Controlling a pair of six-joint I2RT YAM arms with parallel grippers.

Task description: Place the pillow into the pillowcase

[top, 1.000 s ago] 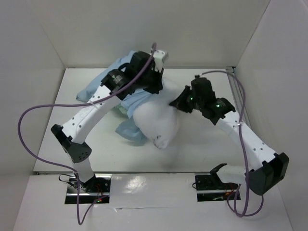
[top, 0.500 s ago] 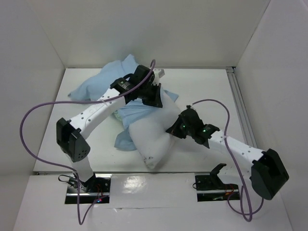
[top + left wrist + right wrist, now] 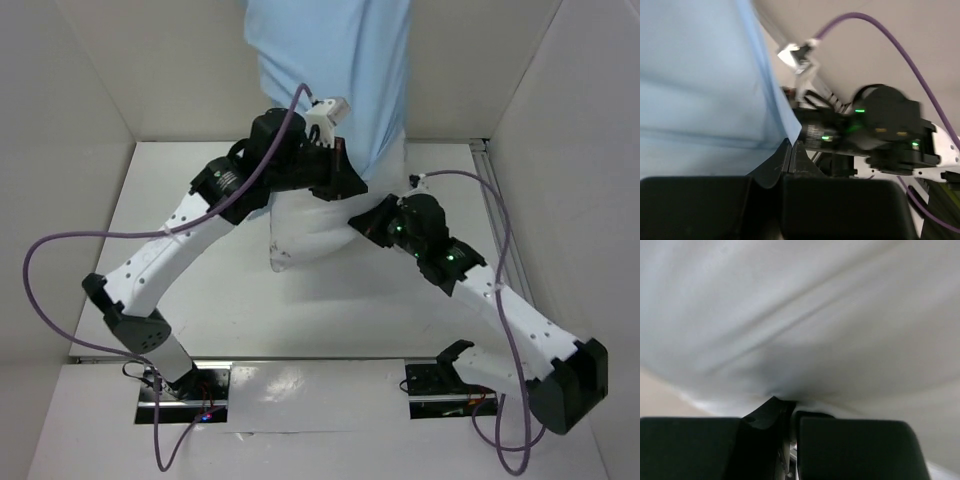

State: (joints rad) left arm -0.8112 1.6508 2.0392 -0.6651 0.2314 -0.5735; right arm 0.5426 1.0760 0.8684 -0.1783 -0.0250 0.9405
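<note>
Change: since half a second ago the pillowcase [image 3: 330, 70], then bunched on the worktop [image 3: 190, 300], has been lifted; it now hangs as a tall blue sheet running out of the top of the overhead view.
Left arm: we see it arched up from its base and reaching toward the far wall, with the wrist at the lower hem of the blue cloth.
Left tool [image 3: 345, 188]: the fingers are pressed together with a fold of pillowcase hem pinched between them.
Right arm: it stretches diagonally inward from the right, elbow low, wrist raised beside the left wrist.
Right tool [image 3: 362, 222]: it is closed tight on a pucker of white fabric at the pillow's right side.
Pillow [image 3: 305, 225]: it hangs white below the pillowcase, between the two tools and above the worktop centre.
Left wrist view only: we see the right arm's dark housing [image 3: 880, 125] with green lights just behind the hem.
Right wrist view only: creases in the pillow radiate from the pinch.
Writing: a pale mark on the right arm's housing is too blurred to read.
Cable [image 3: 60, 250]: a purple loop swings wide of the left arm.
</note>
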